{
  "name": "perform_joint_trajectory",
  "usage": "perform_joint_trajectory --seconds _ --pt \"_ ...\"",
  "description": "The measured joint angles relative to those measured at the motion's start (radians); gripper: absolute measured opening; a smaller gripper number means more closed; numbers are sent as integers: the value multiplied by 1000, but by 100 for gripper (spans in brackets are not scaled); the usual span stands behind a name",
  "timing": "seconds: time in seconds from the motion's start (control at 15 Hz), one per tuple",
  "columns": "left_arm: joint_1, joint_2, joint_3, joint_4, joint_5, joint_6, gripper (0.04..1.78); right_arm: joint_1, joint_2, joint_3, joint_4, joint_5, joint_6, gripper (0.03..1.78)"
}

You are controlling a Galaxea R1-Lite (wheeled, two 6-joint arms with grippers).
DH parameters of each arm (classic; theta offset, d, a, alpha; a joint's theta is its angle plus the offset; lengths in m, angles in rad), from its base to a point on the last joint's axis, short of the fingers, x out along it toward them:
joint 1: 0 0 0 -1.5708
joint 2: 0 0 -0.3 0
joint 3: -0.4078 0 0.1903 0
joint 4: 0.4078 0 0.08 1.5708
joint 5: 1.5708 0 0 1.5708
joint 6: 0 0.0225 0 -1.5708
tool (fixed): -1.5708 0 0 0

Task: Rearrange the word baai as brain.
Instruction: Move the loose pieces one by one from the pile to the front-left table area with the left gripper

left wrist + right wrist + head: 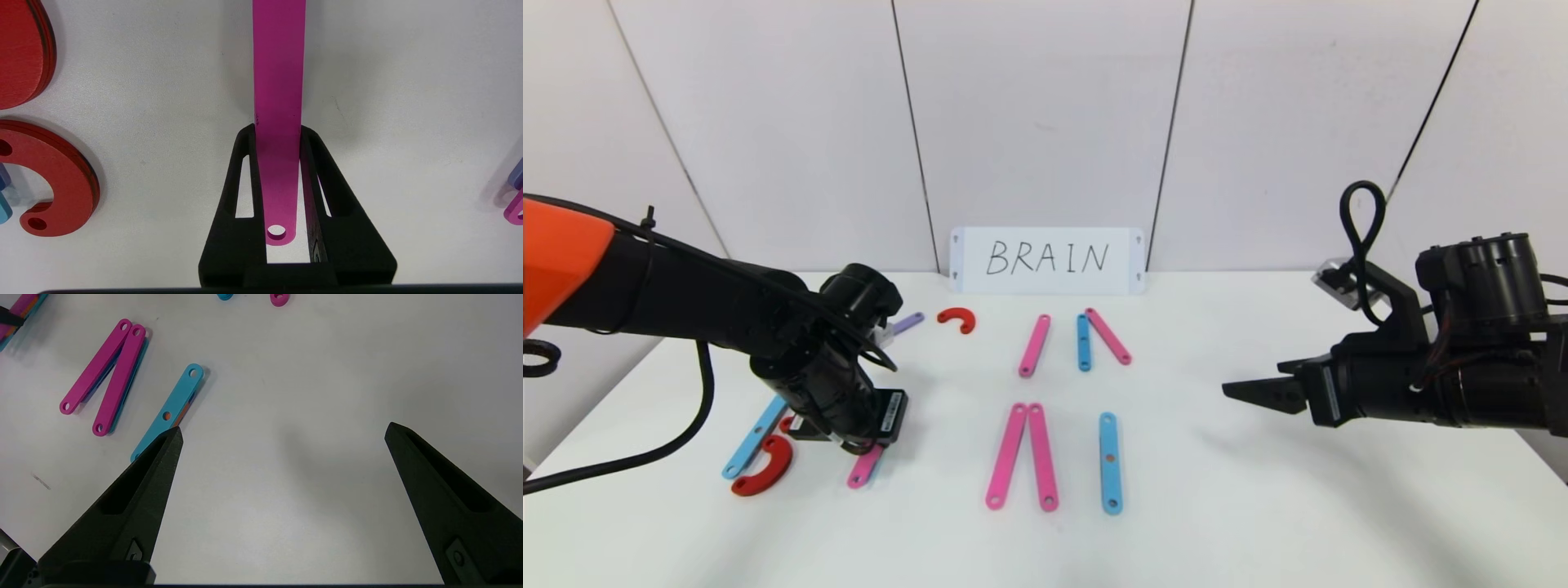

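Observation:
The letter pieces lie spread over the white table (1258, 506). My left gripper (849, 443) points down at the near left, shut on a pink bar (864, 469). In the left wrist view both fingers (241, 179) clamp the pink bar's (279, 81) edges near its holed end, with my left gripper (278, 130) low over the table. Beside it lie a light-blue bar (756, 437) and a red C-shaped piece (765, 468). My right gripper (1250, 390) hovers open at the right and holds nothing; in its wrist view (284, 430) only bare table lies between the fingers.
A white card (1047, 260) reading BRAIN stands at the back wall. In the middle lie a lilac bar (907, 323), a red C (957, 318), a pink bar (1035, 345), a blue and pink pair (1094, 338), two pink bars (1021, 456) and a blue bar (1110, 461).

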Motion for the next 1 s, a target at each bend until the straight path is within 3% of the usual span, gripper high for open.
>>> perform_joint_trajectory --seconds 0.27,0.47,0.6,0.87,1.0 --pt "0 1 0 0 0 -24 30 -1 -2 0 0 0 0 173" --pt "-3 1 0 1 0 -26 44 -3 -4 0 0 0 0 173" --pt "-4 2 0 0 0 -27 66 -3 -4 0 0 0 0 173" --pt "-6 2 0 -1 -2 -29 133 -3 -4 1 0 0 0 173" --pt "-9 -4 0 -11 -4 -29 157 -3 -4 1 0 0 0 173"
